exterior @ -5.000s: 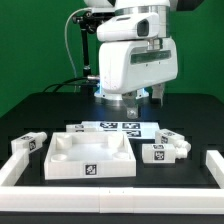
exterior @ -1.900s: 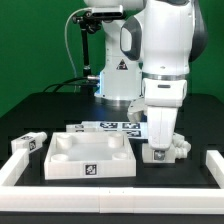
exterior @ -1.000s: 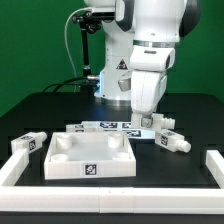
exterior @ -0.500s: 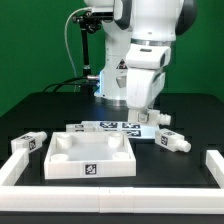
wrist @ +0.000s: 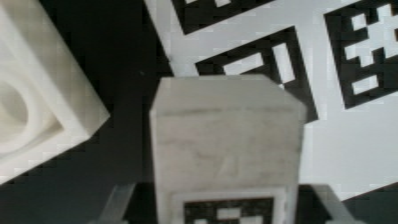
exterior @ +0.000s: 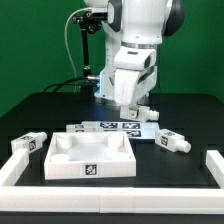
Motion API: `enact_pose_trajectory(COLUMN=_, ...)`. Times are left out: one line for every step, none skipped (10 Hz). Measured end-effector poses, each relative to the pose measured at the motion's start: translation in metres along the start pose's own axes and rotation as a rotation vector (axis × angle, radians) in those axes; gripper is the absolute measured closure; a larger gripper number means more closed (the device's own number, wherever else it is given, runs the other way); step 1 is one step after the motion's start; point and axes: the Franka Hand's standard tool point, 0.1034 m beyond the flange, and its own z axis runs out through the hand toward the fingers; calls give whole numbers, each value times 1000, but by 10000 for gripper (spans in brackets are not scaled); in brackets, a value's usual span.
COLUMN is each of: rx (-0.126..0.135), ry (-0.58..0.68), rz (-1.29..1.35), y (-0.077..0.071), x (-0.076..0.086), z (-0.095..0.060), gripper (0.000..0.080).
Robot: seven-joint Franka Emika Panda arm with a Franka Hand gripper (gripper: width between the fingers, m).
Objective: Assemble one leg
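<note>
**Q:** One leg [exterior: 142,114] is sitting in the gripper [exterior: 134,110]. How is the tool gripping it?

**A:** Two fingers [wrist: 132,206] are pressing against opposite side faces of the leg [wrist: 224,130], so the gripper [wrist: 226,206] is clamping the part between them. In the wrist view the stubby white block is projecting straight out from between the fingers. Its black-and-white tag [wrist: 235,212] is facing the camera at the gripped end.

**Q:** Where is the leg sitting relative to the tool and the table [exterior: 60,108]?

**A:** It is hanging at the gripper's tip, apart from the black table surface. Directly beneath the tool the marker board [exterior: 112,127] is lying flat, and its printed squares [wrist: 285,55] are showing past the leg's far end in the wrist view.

**Q:** What else is lying around the gripper?

**A:** Below the tool and towards the exterior view's left, the large square tray [exterior: 90,158] is resting on the table. One corner of the tray [wrist: 39,90] is appearing beside the held leg in the wrist view, apart from it. A second leg [exterior: 172,141] is lying on the table below the gripper and towards the exterior view's right. A third leg [exterior: 30,141] is lying well away from the tool, beyond the tray on the exterior view's left. Neither loose leg is touching the gripper.
</note>
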Motion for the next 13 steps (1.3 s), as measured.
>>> enact_pose_trajectory(rx=3, ry=-1, rz=0, y=-1, x=0, z=1, gripper=520)
enact_pose_trajectory(rx=7, ry=10, rz=0, y=-5, x=1, z=11, gripper=520)
enact_pose_trajectory(rx=26, ry=12, rz=2, y=-12, x=0, z=25, gripper=520)
enact_pose_trajectory(rx=41, ry=10, rz=5, y=-15, x=-2, z=34, gripper=520)
enact_pose_trajectory(rx=57, ry=6, rz=10, y=-18, x=-4, z=41, gripper=520)
enact_pose_trajectory(rx=66, ry=6, rz=11, y=-21, x=-5, z=46, gripper=520)
enact_pose_trajectory(rx=72, ry=5, rz=15, y=-22, x=-7, z=48, gripper=520)
enact_pose_trajectory(rx=72, ry=5, rz=15, y=-22, x=-7, z=48, gripper=520)
enact_pose_trajectory(rx=72, ry=4, rz=15, y=-22, x=-7, z=48, gripper=423)
enact_pose_trajectory(rx=73, ry=4, rz=15, y=-22, x=-7, z=49, gripper=242)
enact_pose_trajectory(rx=73, ry=4, rz=15, y=-23, x=-7, z=49, gripper=242)
enact_pose_trajectory(rx=79, ry=-3, rz=31, y=-23, x=-7, z=47, gripper=169)
enact_pose_trajectory(rx=101, ry=-46, rz=110, y=-25, x=-4, z=34, gripper=156)
